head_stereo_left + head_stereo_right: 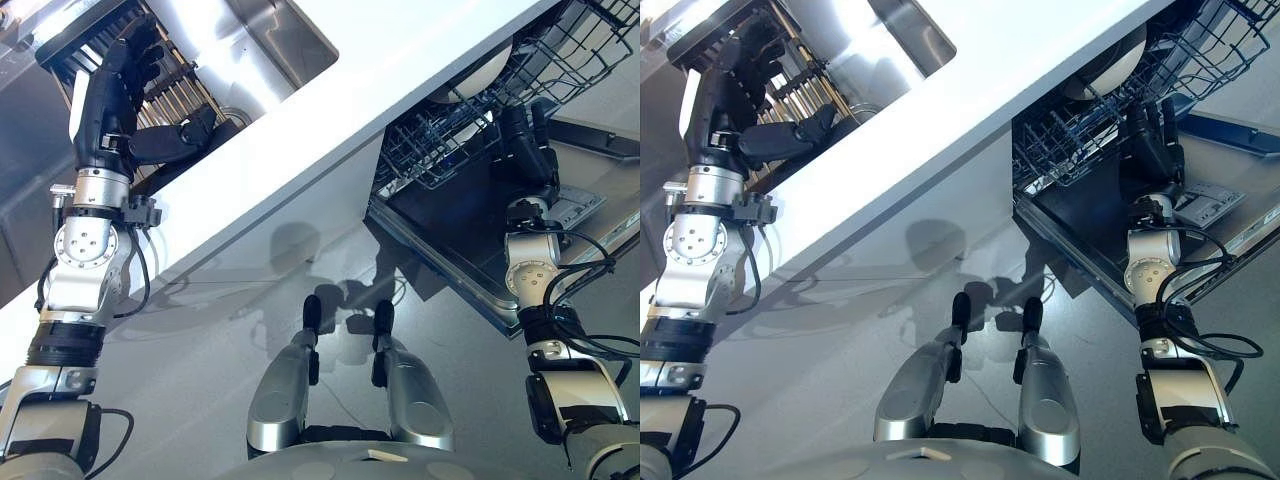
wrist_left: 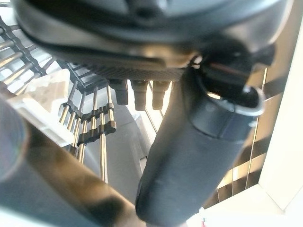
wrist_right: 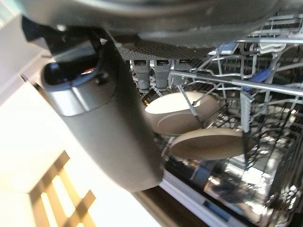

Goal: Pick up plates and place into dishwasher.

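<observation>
Two pale plates stand on edge in the dishwasher's lower wire rack; one shows as a white round from the head. My right hand hovers at the rack's near side with straight fingers just short of the plates, open and holding nothing. My left hand reaches over the dish drying rack in the sink. Its fingers are straight above the bars and its thumb sticks out sideways, empty. A white edge stands in the rack beside that hand.
The white counter runs diagonally between the two hands, with a steel sink beyond it. The dishwasher door lies open and low at the right, its rack pulled out over it. Grey floor lies below.
</observation>
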You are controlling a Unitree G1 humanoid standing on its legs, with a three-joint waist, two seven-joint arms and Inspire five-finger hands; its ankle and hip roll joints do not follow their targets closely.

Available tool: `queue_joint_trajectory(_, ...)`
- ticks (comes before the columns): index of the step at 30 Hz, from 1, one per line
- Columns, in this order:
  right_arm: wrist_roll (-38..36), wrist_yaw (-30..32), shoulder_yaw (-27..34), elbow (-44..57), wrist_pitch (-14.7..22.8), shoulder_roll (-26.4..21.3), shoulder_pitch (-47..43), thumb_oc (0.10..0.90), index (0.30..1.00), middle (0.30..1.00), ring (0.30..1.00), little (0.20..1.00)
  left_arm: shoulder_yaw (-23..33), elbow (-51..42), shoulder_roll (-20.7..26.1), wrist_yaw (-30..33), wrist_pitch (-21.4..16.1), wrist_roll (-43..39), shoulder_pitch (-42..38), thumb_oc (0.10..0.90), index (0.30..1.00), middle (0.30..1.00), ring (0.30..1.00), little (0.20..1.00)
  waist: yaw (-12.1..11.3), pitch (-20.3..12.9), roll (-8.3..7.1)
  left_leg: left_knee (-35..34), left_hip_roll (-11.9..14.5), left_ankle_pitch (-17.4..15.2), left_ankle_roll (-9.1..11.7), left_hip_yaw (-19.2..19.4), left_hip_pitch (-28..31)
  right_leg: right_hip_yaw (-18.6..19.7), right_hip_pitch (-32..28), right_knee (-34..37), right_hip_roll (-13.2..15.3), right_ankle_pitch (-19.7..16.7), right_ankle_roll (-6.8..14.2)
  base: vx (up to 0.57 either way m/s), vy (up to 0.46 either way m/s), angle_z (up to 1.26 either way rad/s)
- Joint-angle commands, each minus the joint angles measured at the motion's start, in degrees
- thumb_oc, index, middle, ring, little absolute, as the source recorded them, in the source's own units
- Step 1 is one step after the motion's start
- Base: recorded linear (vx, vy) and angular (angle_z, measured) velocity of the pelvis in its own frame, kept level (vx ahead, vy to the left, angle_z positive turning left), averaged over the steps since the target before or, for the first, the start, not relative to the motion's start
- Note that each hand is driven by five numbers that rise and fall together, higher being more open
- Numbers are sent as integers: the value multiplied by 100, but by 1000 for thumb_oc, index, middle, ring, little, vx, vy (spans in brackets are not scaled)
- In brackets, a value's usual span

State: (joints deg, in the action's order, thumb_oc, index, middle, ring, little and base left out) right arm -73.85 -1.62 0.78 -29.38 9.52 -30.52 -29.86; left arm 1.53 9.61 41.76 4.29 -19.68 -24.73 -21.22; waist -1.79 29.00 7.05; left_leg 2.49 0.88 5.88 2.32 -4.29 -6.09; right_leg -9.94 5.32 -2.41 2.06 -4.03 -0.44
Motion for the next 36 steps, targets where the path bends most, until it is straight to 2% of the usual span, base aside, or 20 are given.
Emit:
queue_joint_trajectory(1, 813, -1130, -1583, 1581, -258, 658, -2069, 800, 900, 900, 900, 900, -326, -240, 93, -3, -191, -106, -28, 800, 900, 900, 900, 900, -540, -606, -376, 715, -702, -862, -435, 23, -135, -22, 28, -753, -101, 920, 19, 41, 15, 5)
queue_joint_trajectory(6, 1282, -530, -1581, 1142, 83, 524, -2141, 800, 900, 900, 900, 900, -448, -219, 42, -91, -166, -141, -5, 800, 900, 900, 900, 900, -584, -688, -426, 598, -711, -881, -454, -9, 65, -31, -146, -681, -110, 913, 26, 32, 30, 7)
queue_joint_trajectory(12, 1529, -123, -1422, 695, 557, 427, -2052, 800, 900, 900, 900, 900, -526, -196, -123, -137, -156, -101, 79, 800, 900, 900, 900, 900, -585, -799, -488, 467, -723, -929, -482, -9, 306, -6, -340, -574, -111, 894, 59, 23, 46, 6)
queue_joint_trajectory(14, 1914, 355, -1267, 571, 893, 362, -1937, 800, 900, 900, 900, 900, -550, -161, -193, -193, -203, -35, 154, 800, 900, 900, 900, 900, -568, -874, -507, 394, -725, -944, -492, -16, 408, 15, -425, -521, -118, 890, 79, 43, 51, 11)
queue_joint_trajectory(16, 2656, 948, -1104, 605, 1209, 238, -1779, 800, 900, 900, 900, 900, -570, -192, -233, -169, -216, 12, 236, 800, 900, 900, 900, 900, -533, -932, -522, 335, -711, -962, -511, -5, 492, 33, -477, -504, -118, 898, 94, 20, 51, 8)
queue_joint_trajectory(20, 3915, 1907, -742, 836, 1431, -38, -1351, 800, 900, 900, 900, 900, -515, -250, -325, -112, -275, 53, 414, 800, 900, 900, 900, 900, -440, -1013, -545, 271, -696, -995, -533, 24, 597, 70, -527, -495, -116, 900, 128, 1, 57, 1)
queue_joint_trajectory(23, 4719, 2578, -243, 1140, 1299, -428, -672, 800, 900, 900, 900, 900, -330, -360, -445, -74, -344, 140, 693, 800, 900, 900, 900, 900, -301, -1079, -576, 209, -703, -1038, -556, 58, 713, 149, -587, -429, -113, 862, 194, -11, 66, 0)
queue_joint_trajectory(26, 4884, 2529, 267, 1317, 1147, -600, 111, 800, 900, 900, 900, 900, -110, -444, -559, -89, -354, 230, 934, 800, 900, 900, 900, 900, -163, -1159, -595, 133, -698, -1080, -586, 83, 821, 262, -617, -436, -121, 882, 247, -10, 48, 2)
queue_joint_trajectory(29, 4874, 2164, 718, 1595, 1128, -633, 999, 800, 900, 900, 900, 900, 147, -546, -644, -177, -294, 294, 1158, 800, 900, 900, 900, 900, -46, -1273, -615, 11, -691, -1090, -624, 107, 933, 325, -641, -517, -130, 961, 284, -7, 33, 2)
queue_joint_trajectory(32, 4872, 1826, 838, 1592, 1085, -619, 1363, 800, 900, 900, 900, 900, 258, -532, -688, -232, -296, 306, 1212, 800, 900, 900, 900, 900, 21, -1342, -621, -52, -681, -1095, -642, 157, 1013, 349, -642, -594, -127, 1000, 311, -17, 28, -8)
queue_joint_trajectory(36, 4978, 1750, 960, 1470, 1076, -627, 1577, 800, 900, 900, 900, 900, 350, -495, -698, -280, -290, 339, 1241, 800, 900, 900, 900, 900, 67, -1443, -632, -74, -680, -1145, -655, 218, 1100, 387, -708, -564, -121, 1001, 350, -9, 11, -8)
